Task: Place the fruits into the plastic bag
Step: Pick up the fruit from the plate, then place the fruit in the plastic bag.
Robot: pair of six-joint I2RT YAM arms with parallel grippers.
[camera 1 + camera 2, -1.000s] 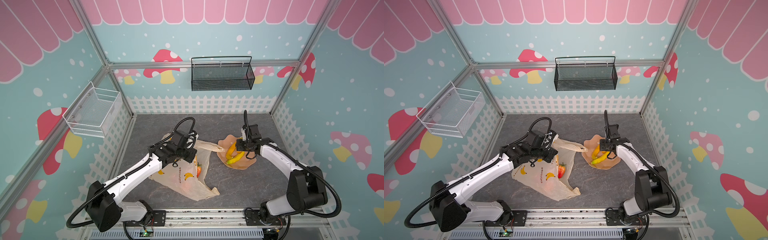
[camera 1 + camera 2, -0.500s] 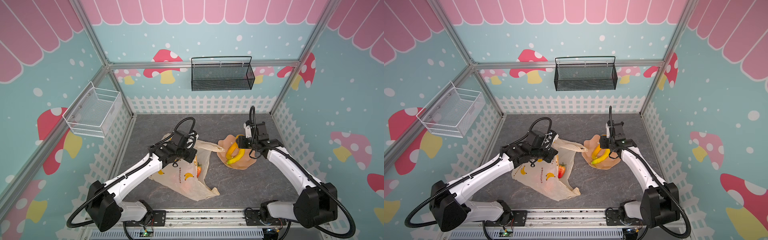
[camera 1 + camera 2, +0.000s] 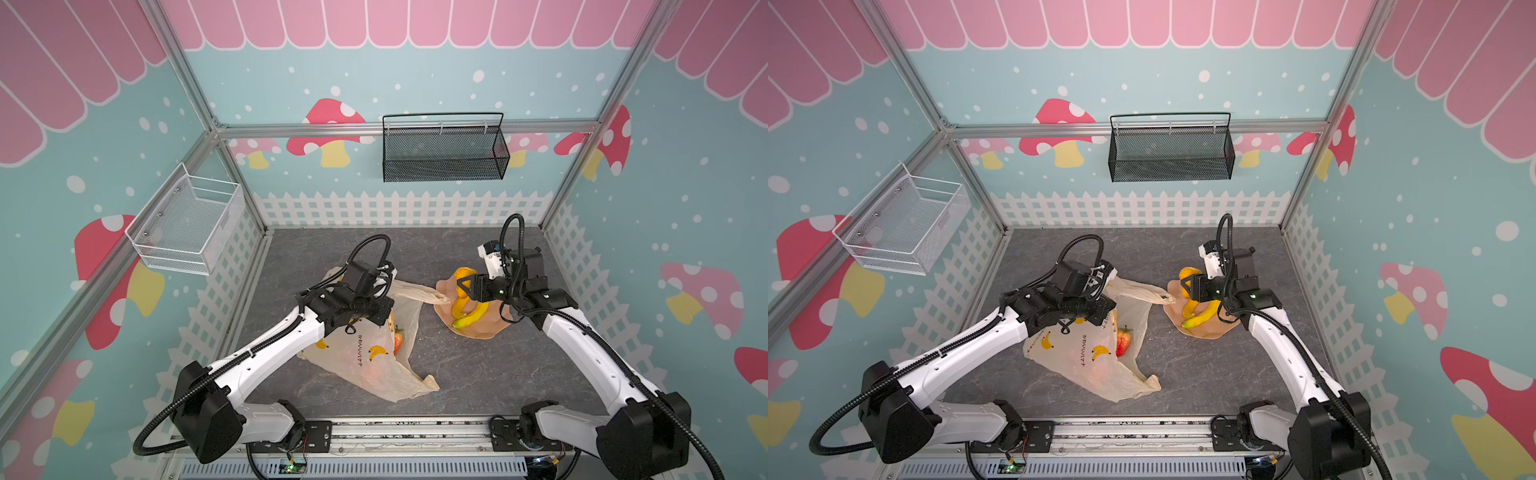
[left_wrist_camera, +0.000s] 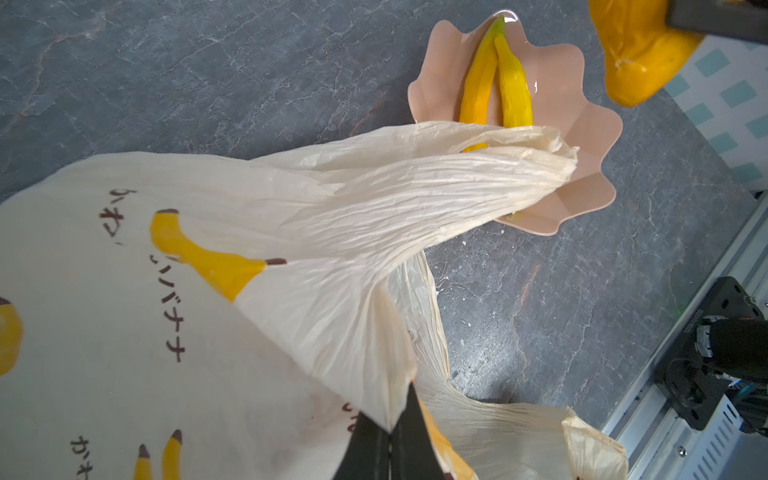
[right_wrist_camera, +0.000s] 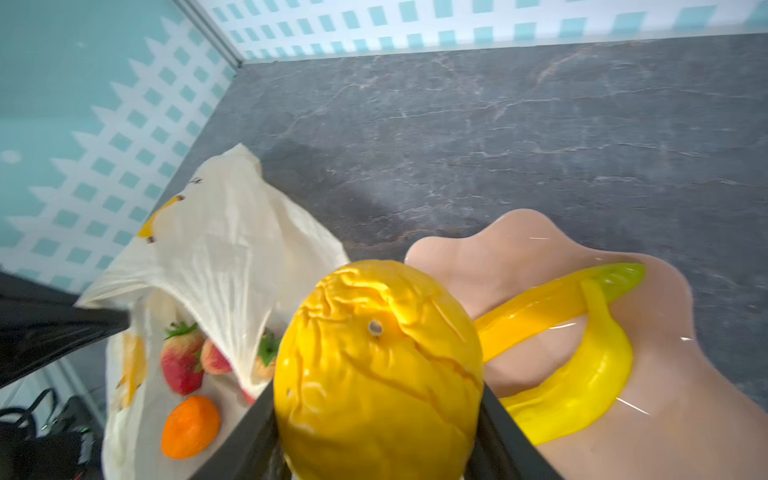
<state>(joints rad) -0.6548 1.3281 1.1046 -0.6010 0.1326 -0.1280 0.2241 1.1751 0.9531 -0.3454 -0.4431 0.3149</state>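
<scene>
The cream plastic bag (image 3: pixel 365 353) (image 3: pixel 1088 357), printed with bananas, lies left of centre on the grey floor. My left gripper (image 4: pixel 390 440) is shut on the bag's upper edge and holds the mouth up. One handle loop (image 4: pixel 478 166) drapes onto the pink plate (image 3: pixel 490 328). Inside the bag lie red strawberries (image 5: pixel 180 361) (image 3: pixel 1123 338) and a small orange tangerine (image 5: pixel 190 432). My right gripper (image 5: pixel 378 386) (image 3: pixel 463 286) is shut on a wrinkled yellow-orange round fruit (image 5: pixel 374 353) just above the plate's left rim. Two yellow bananas (image 3: pixel 469 313) (image 4: pixel 494 83) stay on the plate.
A black mesh basket (image 3: pixel 444 149) hangs on the back wall and a white wire basket (image 3: pixel 187 224) on the left wall. White picket walls close in the floor on three sides. The metal rail (image 3: pixel 374 432) with both arm bases runs along the front.
My right arm has risen and drawn back a little, lifting the yellow-orange fruit off the plate. The left arm and the bag have stayed put.
</scene>
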